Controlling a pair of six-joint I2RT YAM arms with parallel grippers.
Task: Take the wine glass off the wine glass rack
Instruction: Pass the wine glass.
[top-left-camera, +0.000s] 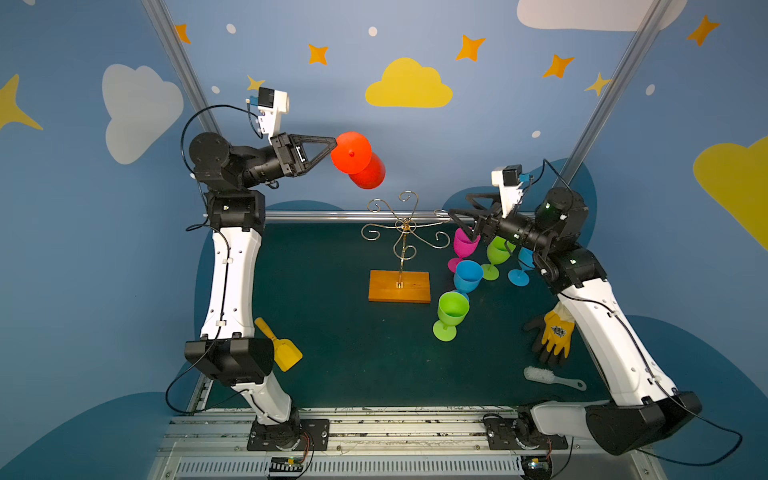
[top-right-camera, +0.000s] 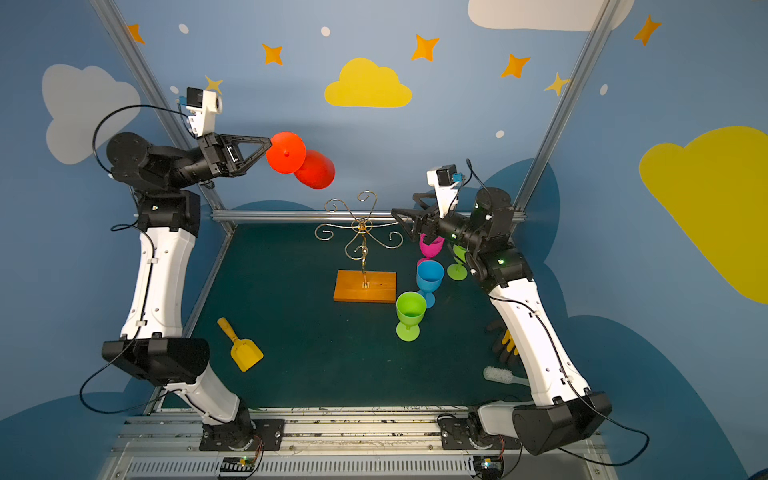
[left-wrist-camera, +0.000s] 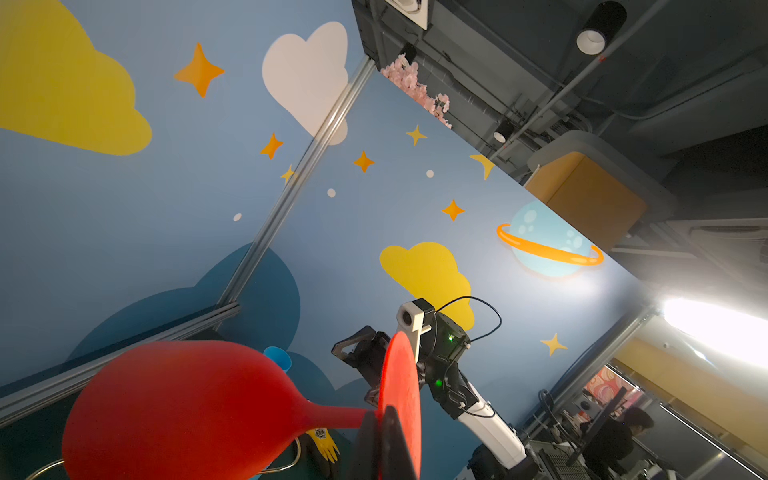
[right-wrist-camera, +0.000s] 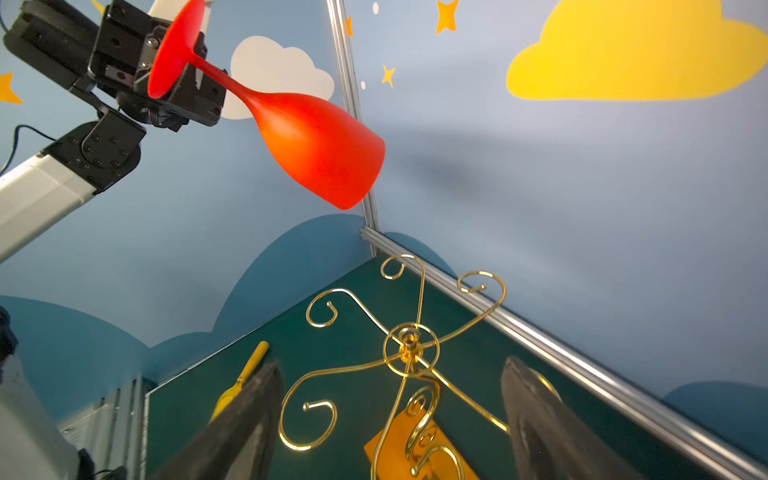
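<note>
Probably a robotics lab; aluminium frame (top-left-camera: 316, 216), cartoon cloud walls (top-left-camera: 457, 137).

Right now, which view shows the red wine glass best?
The right wrist view: the red wine glass shows whole, foot to rim, side-on. Both top views see it foot-first, foreshortened; the left wrist view crops its bowl.

Six wine glasses: one red (top-left-camera: 358, 160), one pink (top-left-camera: 462, 246), two blue (top-left-camera: 468, 276) (top-left-camera: 518, 277), two green (top-left-camera: 452, 309) (top-left-camera: 497, 252); one wine glass rack (top-left-camera: 386, 291), yellow scoop (top-left-camera: 287, 354), glove (top-left-camera: 557, 337), brush (top-left-camera: 540, 375).

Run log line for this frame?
left gripper: shut on red wine glass foot, aloft | right gripper: open, empty | wine glass rack: no glasses hanging
</note>
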